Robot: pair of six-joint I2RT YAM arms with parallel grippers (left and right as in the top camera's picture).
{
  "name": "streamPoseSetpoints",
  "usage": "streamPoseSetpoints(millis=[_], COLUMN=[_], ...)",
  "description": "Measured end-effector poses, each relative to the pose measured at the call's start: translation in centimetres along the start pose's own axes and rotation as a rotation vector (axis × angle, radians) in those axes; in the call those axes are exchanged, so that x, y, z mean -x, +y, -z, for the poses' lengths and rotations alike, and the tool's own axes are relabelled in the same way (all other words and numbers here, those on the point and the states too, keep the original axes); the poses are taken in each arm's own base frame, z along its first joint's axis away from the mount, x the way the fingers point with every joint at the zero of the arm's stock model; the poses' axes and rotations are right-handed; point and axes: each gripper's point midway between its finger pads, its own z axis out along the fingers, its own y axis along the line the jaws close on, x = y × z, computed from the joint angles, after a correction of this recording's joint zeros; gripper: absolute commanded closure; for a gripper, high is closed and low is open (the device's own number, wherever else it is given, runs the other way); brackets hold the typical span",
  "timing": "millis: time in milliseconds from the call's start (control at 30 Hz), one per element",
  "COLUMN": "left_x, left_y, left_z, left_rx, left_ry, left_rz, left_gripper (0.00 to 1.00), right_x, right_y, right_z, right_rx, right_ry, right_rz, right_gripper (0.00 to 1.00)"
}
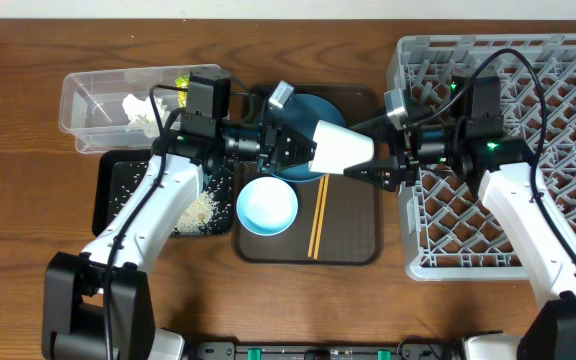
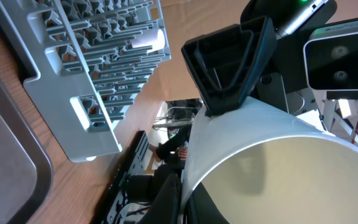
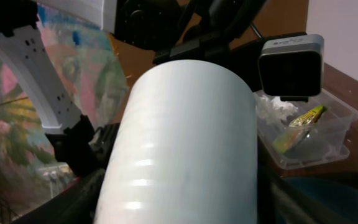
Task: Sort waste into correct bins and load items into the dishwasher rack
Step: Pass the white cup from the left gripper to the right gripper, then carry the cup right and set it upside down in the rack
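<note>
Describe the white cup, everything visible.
The white cup is plain, smooth and tapered, apparently plastic or ceramic, empty inside. It lies on its side in the air above the brown tray, mouth toward the left pincer, which pinches its rim. The right pincer straddles its base; contact is unclear.

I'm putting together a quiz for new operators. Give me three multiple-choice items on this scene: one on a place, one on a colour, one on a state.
1. Where do the chopsticks lie?
A on the brown tray
B on the floor
C standing in a glass

2. What colour is the bowl?
A red
B light blue
C black

3. How is the white cup?
A standing upright, untouched
B upside down
C on its side, gripped by the left hand

Answers:
1 A, they lie flat on the tray beside the bowl.
2 B, it is pale blue.
3 C, overhead shows it level in that hand.
</note>
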Motion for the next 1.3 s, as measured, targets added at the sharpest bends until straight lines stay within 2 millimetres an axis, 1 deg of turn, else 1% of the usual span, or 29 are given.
streamPoseSetpoints(millis=[67,267,400,467,533,667,700,733,767,833,900,967,1033,1133,1233,1300], left_x=[0.0,0.1,0.3,0.3,0.3,0.5,0.5,0.6,0.6,0.7,0.7,0.8,1.0,1.2,0.9,0.3], left_y=[0.0,0.0,0.1,0.2,0.2,0.4,0.4,0.5,0.5,0.5,0.7,1.4,2.7,5.0,7.3,8.7], left_z=[0.0,0.1,0.1,0.1,0.1,0.1,0.1,0.1,0.1,0.1,0.1,0.1,0.4,0.9,1.6,2.2], left_rx=[0.001,0.004,0.008,0.011,0.013,0.023,0.026,0.029,0.032,0.033,0.042,0.074,0.139,0.256,0.372,0.444], left_ry=[-0.001,-0.006,-0.012,-0.014,-0.016,-0.024,-0.027,-0.030,-0.032,-0.033,-0.036,-0.051,-0.084,-0.127,-0.148,-0.150], left_rz=[0.000,-0.005,-0.007,-0.007,-0.007,-0.009,-0.009,-0.015,-0.017,-0.038,-0.058,-0.054,-0.031,0.003,0.040,0.064], left_gripper=[0.94,0.94,0.94,0.91,0.85,0.85,0.78,0.67,0.59,0.51,0.48,0.45,0.44,0.40,0.39,0.38], right_x=[0.0,-0.1,-0.1,-0.2,-0.2,-0.5,-0.6,-0.7,-0.8,-1.0,-1.3,-1.6,-2.2,-3.3,-4.8,-5.9], right_y=[0.0,-0.2,-0.3,-0.4,-0.5,-0.9,-1.1,-1.2,-1.4,-1.8,-2.2,-2.7,-3.3,-4.5,-6.0,-6.6], right_z=[0.0,0.0,0.0,0.0,0.0,0.0,0.0,0.1,0.1,0.1,0.2,0.3,0.5,1.1,2.6,4.3], right_rx=[-0.002,-0.009,-0.018,-0.022,-0.026,-0.054,-0.062,-0.072,-0.082,-0.108,-0.134,-0.166,-0.209,-0.299,-0.424,-0.511], right_ry=[0.001,0.005,0.010,0.011,0.014,0.029,0.034,0.039,0.043,0.056,0.067,0.081,0.099,0.136,0.175,0.199], right_rz=[0.001,-0.004,-0.012,-0.017,-0.019,-0.050,-0.060,-0.069,-0.078,-0.098,-0.123,-0.167,-0.219,-0.304,-0.400,-0.473], right_gripper=[0.32,0.36,0.42,0.45,0.47,0.51,0.51,0.53,0.54,0.55,0.55,0.59,0.61,0.62,0.67,0.67])
